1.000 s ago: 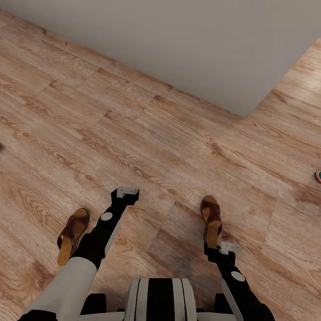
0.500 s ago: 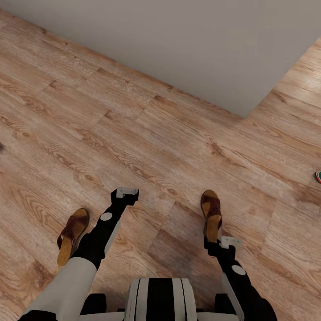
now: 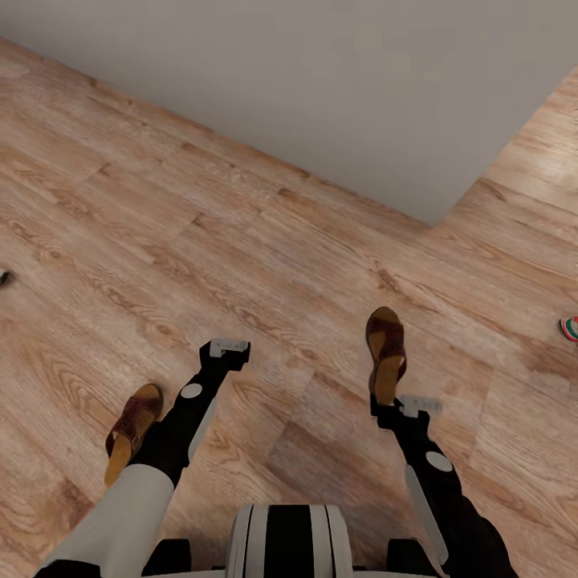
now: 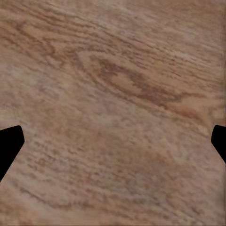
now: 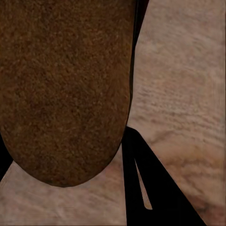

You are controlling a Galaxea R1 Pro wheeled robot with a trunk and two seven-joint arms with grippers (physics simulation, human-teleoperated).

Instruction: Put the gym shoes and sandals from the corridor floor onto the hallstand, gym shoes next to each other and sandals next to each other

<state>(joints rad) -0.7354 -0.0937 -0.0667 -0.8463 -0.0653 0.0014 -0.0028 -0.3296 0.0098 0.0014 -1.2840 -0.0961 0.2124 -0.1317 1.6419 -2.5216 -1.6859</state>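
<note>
My right gripper (image 3: 390, 403) is shut on the heel end of one brown sandal (image 3: 386, 353) and holds it off the corridor floor (image 3: 265, 265). The right wrist view shows that sandal (image 5: 66, 89) up close, with a black finger (image 5: 141, 188) beside it. The other sandal (image 3: 131, 429) lies on the floor just left of my left forearm. My left gripper (image 3: 229, 348) hangs open over bare planks, its fingertips (image 4: 8, 146) wide apart. One gym shoe (image 3: 569, 327) peeks in at the right edge. The hallstand is out of view.
A pale grey wall (image 3: 321, 80) runs across the back and ends at a corner (image 3: 430, 221) on the right, where the floor continues past it. A small dark object (image 3: 4, 278) sits at the left edge.
The right gripper has moved up and forward with the sandal in it. The head view has shifted slightly. The left arm and the other sandal have stayed put.
</note>
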